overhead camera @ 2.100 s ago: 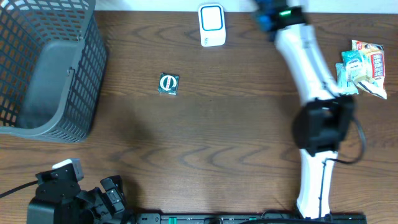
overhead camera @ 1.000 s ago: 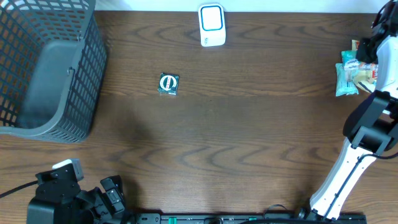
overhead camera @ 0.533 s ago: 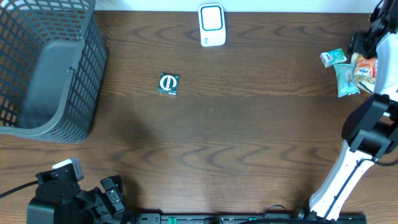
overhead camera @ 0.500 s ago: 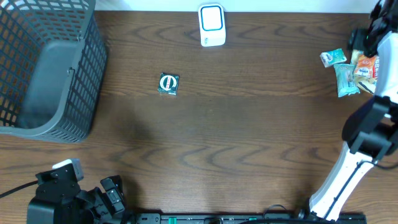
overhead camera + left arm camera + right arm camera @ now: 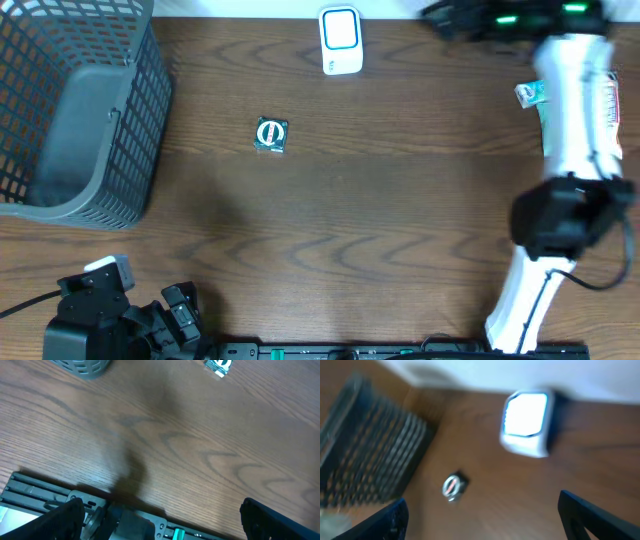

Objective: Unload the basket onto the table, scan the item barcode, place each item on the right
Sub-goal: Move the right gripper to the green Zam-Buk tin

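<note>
The white barcode scanner (image 5: 340, 40) stands at the table's back edge and shows large and blurred in the right wrist view (image 5: 526, 422). A small dark-teal item with a round silver face (image 5: 271, 134) lies on the wood left of middle; it also shows as the same small item (image 5: 453, 485) and again at the top edge (image 5: 218, 365). My right gripper (image 5: 438, 16) hangs open and empty at the back, right of the scanner, its open jaws (image 5: 485, 522) apart. My left gripper (image 5: 180, 308) rests open at the front left, holding nothing (image 5: 160, 522).
A grey mesh basket (image 5: 80, 120) fills the back left corner. At the right, a teal snack packet (image 5: 530, 94) and a red-and-white one (image 5: 607, 100) lie partly under the white right arm (image 5: 570, 110). A black rail (image 5: 150, 525) runs along the front edge.
The right gripper opened at the far right, leaving a teal packet beside the pile. The right arm then swung left along the back toward the scanner. The left arm stayed still.
</note>
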Controlling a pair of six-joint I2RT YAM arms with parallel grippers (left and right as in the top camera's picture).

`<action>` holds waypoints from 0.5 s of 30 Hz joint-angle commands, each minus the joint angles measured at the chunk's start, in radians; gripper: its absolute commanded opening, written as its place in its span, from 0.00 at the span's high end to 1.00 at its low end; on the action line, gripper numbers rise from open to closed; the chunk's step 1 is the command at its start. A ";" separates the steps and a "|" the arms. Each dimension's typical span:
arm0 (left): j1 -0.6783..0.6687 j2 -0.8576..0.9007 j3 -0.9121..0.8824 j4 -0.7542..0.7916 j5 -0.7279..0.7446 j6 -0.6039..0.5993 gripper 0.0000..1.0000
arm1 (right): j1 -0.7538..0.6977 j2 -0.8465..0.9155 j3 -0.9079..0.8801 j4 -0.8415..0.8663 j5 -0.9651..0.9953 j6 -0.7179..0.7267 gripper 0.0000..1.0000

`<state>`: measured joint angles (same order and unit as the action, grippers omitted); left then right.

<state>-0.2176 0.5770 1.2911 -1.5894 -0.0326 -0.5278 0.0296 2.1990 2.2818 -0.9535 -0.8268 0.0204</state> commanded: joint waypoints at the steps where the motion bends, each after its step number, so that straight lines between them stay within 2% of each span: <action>1: 0.003 0.000 0.003 0.000 -0.009 -0.009 0.02 | 0.153 0.061 -0.008 0.008 0.152 0.065 0.12; 6: 0.003 0.000 0.003 0.000 -0.009 -0.009 0.02 | 0.341 0.135 -0.008 0.071 0.473 0.251 0.14; 11: 0.003 0.000 0.003 0.000 -0.009 -0.009 0.02 | 0.491 0.190 -0.008 0.175 0.594 0.233 0.07; 15: 0.003 0.000 0.003 0.000 -0.009 -0.009 0.02 | 0.586 0.227 -0.008 0.219 0.745 0.242 0.16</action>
<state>-0.2176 0.5770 1.2911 -1.5898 -0.0326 -0.5278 0.5713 2.3974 2.2745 -0.7441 -0.2554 0.2340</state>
